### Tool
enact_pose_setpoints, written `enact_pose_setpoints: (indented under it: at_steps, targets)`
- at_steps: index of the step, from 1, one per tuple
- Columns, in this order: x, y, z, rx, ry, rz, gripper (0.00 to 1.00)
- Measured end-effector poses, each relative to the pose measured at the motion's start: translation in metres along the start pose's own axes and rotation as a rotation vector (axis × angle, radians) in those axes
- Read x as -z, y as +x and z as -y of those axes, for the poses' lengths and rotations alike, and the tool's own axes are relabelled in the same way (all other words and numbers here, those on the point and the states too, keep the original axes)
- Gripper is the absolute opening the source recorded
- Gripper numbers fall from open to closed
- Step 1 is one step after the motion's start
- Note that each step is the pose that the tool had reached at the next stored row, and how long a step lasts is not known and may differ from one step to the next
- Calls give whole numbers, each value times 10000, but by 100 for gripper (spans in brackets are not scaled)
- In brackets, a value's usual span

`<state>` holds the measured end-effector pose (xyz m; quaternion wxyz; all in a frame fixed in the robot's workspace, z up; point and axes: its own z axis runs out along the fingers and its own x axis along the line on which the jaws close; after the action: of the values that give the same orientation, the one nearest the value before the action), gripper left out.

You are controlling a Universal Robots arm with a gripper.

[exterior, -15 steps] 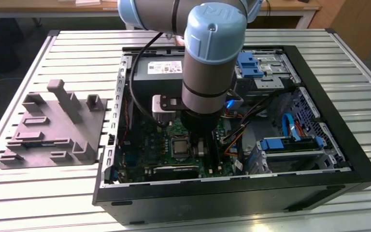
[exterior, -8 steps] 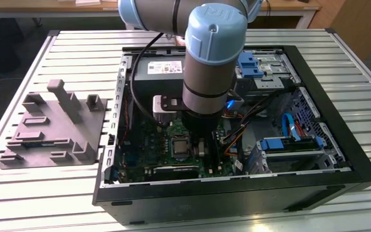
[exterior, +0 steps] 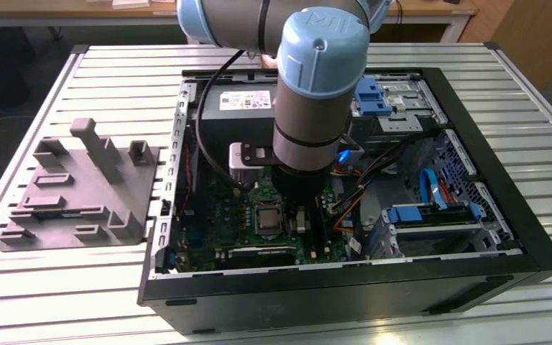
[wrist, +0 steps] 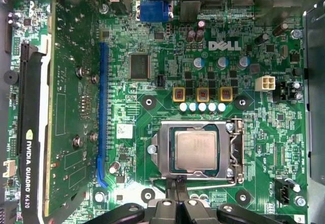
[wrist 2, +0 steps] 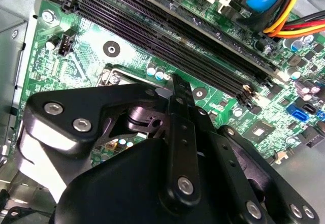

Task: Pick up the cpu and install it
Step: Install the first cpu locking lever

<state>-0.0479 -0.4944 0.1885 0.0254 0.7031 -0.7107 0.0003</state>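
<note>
Motherboard [wrist: 167, 61] fills the floor of an open computer case [exterior: 506, 266] that lies on its side on a slatted metal bench [exterior: 65, 287]. The cpu [wrist: 195, 150] sits flat inside its socket frame [wrist: 161, 155], silvery top facing up, with the frame's metal edges around all four sides. The arm [exterior: 310, 108] reaches down into the case. In the first wrist view the jaws are drawn together with nothing between them, their tips just beside the socket frame's edge and not touching the cpu.

Writing shows in several places. A maker's name is printed in white on the board above the socket. A long dark graphics card [wrist: 30, 132] carries pale lettering along its length. A small white sticker [wrist: 124, 130] lies near the blue slot [wrist: 102, 112]. A white printed label [exterior: 244, 100] covers part of the power supply.

A grey moulded tray [exterior: 75, 194] with upright posts rests on the bench at the exterior view's left, apart from the case.
</note>
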Motion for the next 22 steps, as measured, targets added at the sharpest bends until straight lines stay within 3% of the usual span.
enact_pose_setpoints:
  at_steps: [6,18,22]
  targets:
    - [2,0,1,1,1,17,11]
    - [123,4,-4,2,0,26,11]
    - [128,4,-4,2,0,25,11]
